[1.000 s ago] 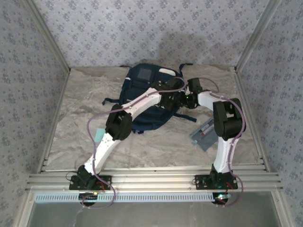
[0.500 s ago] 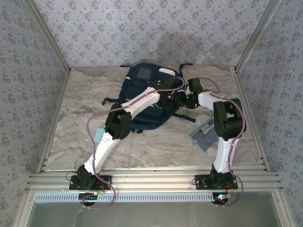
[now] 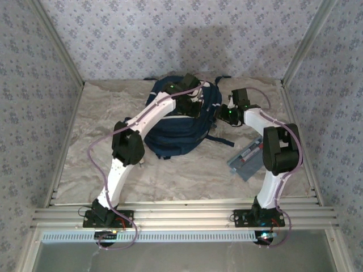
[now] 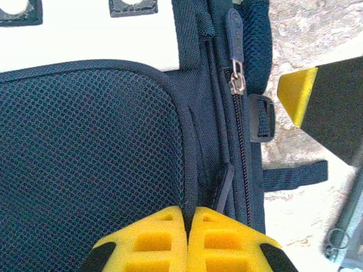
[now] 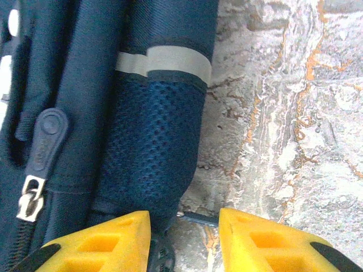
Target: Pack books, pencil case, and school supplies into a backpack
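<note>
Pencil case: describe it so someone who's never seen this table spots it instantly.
Find the navy backpack at the table's far middle. Right of it and nearer, beside the right arm, lies the pencil case: flat, grey and see-through with pens inside, unlike the bulky bag.

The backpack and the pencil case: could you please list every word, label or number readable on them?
No text is readable.
backpack: its white patches and zipper pull show no legible letters.
pencil case: any print is too small to read.

Woven mesh backpack (image 4: 85,141), matt marbled table (image 5: 283,113)
</note>
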Robot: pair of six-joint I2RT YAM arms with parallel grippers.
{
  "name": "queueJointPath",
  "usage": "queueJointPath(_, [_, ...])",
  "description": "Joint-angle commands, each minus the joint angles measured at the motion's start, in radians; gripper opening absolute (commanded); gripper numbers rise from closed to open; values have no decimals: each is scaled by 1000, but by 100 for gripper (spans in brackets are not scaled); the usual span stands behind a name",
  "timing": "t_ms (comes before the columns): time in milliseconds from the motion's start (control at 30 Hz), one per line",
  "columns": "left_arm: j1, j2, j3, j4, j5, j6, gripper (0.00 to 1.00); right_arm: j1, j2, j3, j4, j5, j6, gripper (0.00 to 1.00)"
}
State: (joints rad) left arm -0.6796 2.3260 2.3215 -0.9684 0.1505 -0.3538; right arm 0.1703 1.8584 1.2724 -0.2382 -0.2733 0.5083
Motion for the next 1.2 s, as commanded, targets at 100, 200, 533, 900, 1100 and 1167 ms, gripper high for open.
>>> queueJointPath(100, [18, -73, 67, 27, 103, -58, 0, -15, -75, -7, -27, -14, 11, 38])
queueJointPath(200, [23, -73, 96, 28, 116, -65, 0, -17, -91, -10, -27, -16, 15, 38])
queueJointPath(533, [67, -18, 315, -3, 188, -112, 0, -31, -129, -123, 27, -14, 61, 38])
queueJointPath(900, [99, -20, 351, -12, 198, -131, 0, -89, -98, -251, 299, -172, 67, 38])
queueJointPath(1100, [97, -22, 349, -13, 213, -141, 0, -124, 7, -321, 646, -295, 386, 41])
queueJointPath(1167, [94, -21, 345, -11, 211, -140, 0, -112, 43, -336, 755, -299, 504, 43])
